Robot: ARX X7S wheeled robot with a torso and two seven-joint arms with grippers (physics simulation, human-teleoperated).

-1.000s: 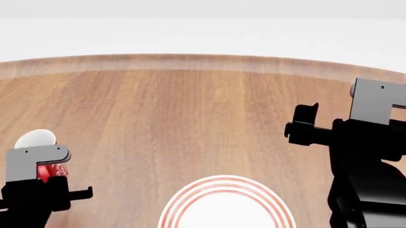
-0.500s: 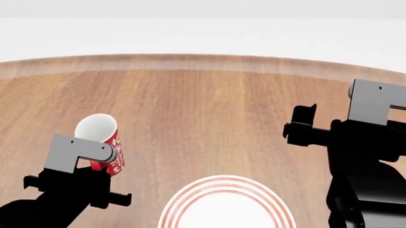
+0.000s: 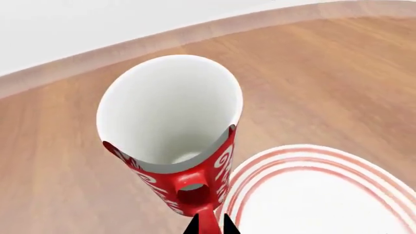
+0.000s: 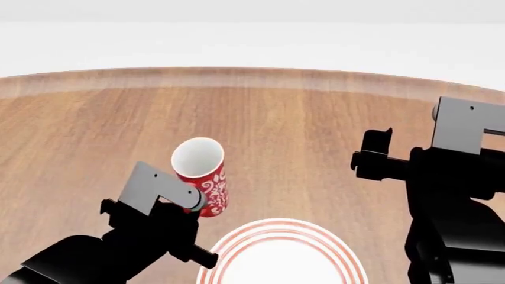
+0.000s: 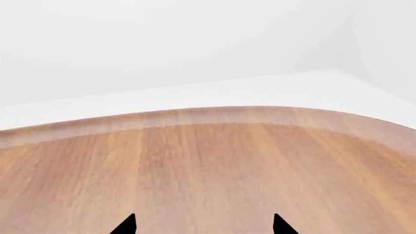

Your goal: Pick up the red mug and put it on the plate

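Observation:
The red mug (image 4: 203, 177), red with a white floral pattern and a white inside, hangs tilted above the wooden table just left of the plate (image 4: 280, 263). My left gripper (image 3: 209, 226) is shut on its red handle (image 3: 198, 207); in the left wrist view the mug (image 3: 172, 126) fills the middle and the plate's red rings (image 3: 312, 195) lie beside it. The plate, white with red rings, sits at the near edge of the head view, partly cut off. At the right my right gripper (image 5: 202, 225) is open over bare wood, with nothing between its fingers.
The round wooden table (image 4: 300, 118) stretches back to a curved far edge (image 4: 252, 74), with a white floor behind it. My right arm (image 4: 450, 201) stands high at the right side of the table.
My left gripper has carried the red mug to the right, from the far left of the table to just beside the plate. The right arm has stayed put.

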